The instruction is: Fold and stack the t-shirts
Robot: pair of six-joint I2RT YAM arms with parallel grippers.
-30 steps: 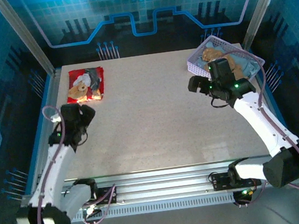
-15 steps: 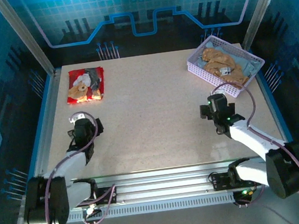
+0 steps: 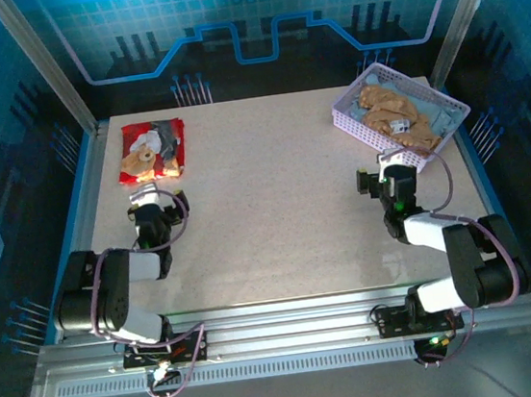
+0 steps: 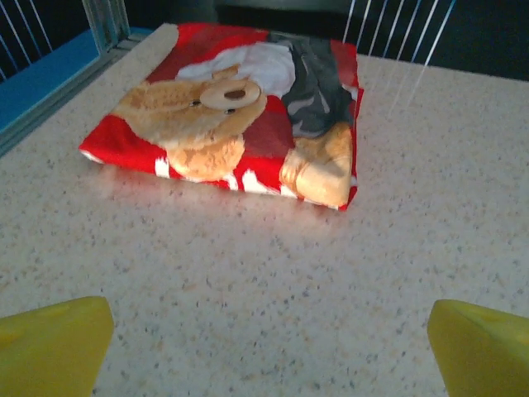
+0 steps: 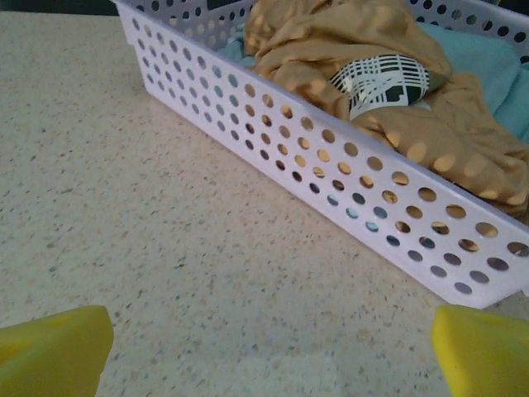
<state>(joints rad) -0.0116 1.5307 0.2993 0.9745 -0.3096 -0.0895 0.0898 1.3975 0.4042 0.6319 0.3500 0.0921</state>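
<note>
From above, the folded red t-shirt [image 3: 152, 150] with its teddy-bear print lies at the far left of the table [image 3: 269, 227], while the lavender basket [image 3: 356, 131] at the far right holds a crumpled tan t-shirt [image 3: 392, 110] over a pale blue t-shirt [image 3: 442, 119]; the left hand [image 3: 154, 200] and right hand [image 3: 384, 174] sit low and empty. In the left wrist view, yellow fingertips [image 4: 54, 347] are spread wide, with the red t-shirt just ahead, untouched. In the right wrist view, the fingertips [image 5: 483, 351] are equally wide apart, facing the basket's perforated wall
</note>
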